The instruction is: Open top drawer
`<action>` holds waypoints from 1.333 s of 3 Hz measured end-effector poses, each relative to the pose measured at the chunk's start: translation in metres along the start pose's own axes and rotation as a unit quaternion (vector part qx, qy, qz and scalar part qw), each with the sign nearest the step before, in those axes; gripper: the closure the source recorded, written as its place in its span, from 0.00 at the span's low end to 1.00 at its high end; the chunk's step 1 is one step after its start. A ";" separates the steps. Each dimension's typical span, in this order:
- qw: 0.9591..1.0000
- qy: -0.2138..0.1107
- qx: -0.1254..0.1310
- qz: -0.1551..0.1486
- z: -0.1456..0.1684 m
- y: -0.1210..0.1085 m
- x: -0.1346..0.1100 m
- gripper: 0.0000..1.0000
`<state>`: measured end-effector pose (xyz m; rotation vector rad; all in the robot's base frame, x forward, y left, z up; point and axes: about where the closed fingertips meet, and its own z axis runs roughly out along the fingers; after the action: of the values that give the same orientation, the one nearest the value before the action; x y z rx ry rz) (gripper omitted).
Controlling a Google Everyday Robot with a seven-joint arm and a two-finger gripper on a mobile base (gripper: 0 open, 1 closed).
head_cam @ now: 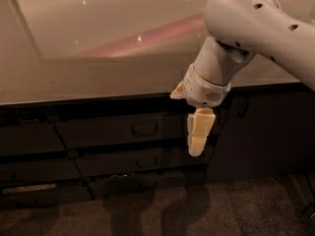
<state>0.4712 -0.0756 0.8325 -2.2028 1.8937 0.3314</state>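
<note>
Arm: the white arm (256,18) is coming in from the upper right and bending down over the front edge of the table (98,77).
Gripper: the gripper (196,149) is hanging just below the table edge, its pale yellowish tips pointing straight down at the floor (197,205).
Jaws: they are released, wide open. Nothing is showing in their grasp.
Top drawer: the top drawer (118,130) is sitting directly under the table edge, a wide dark front, closed and lining up flush with the dark fronts on either side.
Handle: the small curved handle (144,129) is showing at the middle of that front, and nothing is touching it.
Gripper against drawer: the gripper is hovering in front of the right end of the top drawer, off to the right of the handle, with its tips dropping to the level of the second drawer (133,162). Whether it is brushing either front, I can't say.
Second drawer: it is lying closed right beneath the top one, carrying a similar small handle.
Right side: a tall dark cabinet panel (266,132) is standing beside the drawers, behind the arm.
</note>
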 end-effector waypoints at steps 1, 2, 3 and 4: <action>0.999 0.011 -0.036 0.031 0.030 -0.012 0.027 0.00; 0.995 0.007 -0.080 0.057 0.065 -0.024 0.054 0.00; 0.995 0.008 -0.080 0.057 0.065 -0.024 0.054 0.00; 0.998 0.039 -0.036 0.031 0.068 -0.021 0.055 0.00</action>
<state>0.4980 -0.1029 0.7509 -2.2366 2.0257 0.3323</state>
